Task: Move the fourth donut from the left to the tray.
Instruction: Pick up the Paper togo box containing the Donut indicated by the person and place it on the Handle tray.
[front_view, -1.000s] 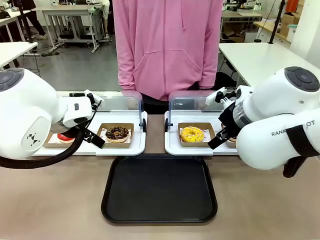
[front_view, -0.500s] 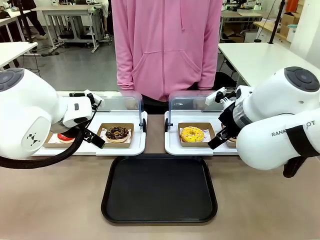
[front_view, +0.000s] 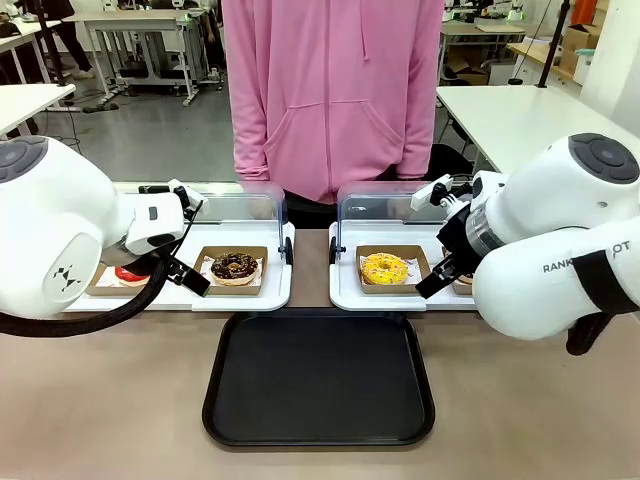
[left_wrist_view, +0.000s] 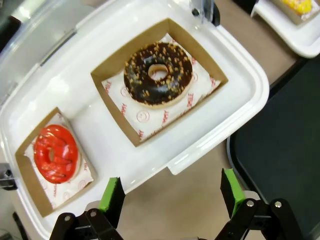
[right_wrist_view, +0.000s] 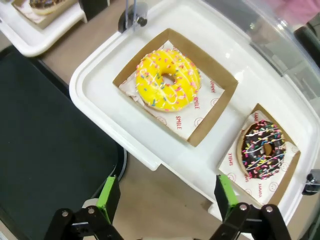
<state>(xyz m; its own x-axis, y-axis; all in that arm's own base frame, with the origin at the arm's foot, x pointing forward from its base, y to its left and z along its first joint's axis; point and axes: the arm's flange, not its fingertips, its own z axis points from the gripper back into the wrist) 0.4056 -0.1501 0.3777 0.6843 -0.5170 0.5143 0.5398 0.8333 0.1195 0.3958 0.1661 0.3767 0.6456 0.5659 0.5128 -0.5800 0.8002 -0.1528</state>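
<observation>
The fourth donut (right_wrist_view: 263, 149), dark chocolate with white drizzle and pink and red sprinkles, lies in its brown cardboard holder at the right end of the right white tray (right_wrist_view: 150, 145). My right gripper (right_wrist_view: 167, 196) hangs open above that tray's near edge, holding nothing, with the donut ahead and to the right of its fingers. In the front view my right arm covers most of this donut. The black tray (front_view: 318, 375) lies bare at the table's middle front. My left gripper (left_wrist_view: 171, 192) is open over the near edge of the left white tray (left_wrist_view: 100, 150).
A yellow-glazed donut (right_wrist_view: 168, 80) sits left of the fourth donut. On the left white tray lie a chocolate donut with yellowish sprinkles (left_wrist_view: 158, 74) and a red-glazed donut (left_wrist_view: 55, 151). Clear dome lids (front_view: 235, 208) stand open behind both trays. A person in a pink hoodie (front_view: 335, 90) stands at the far side.
</observation>
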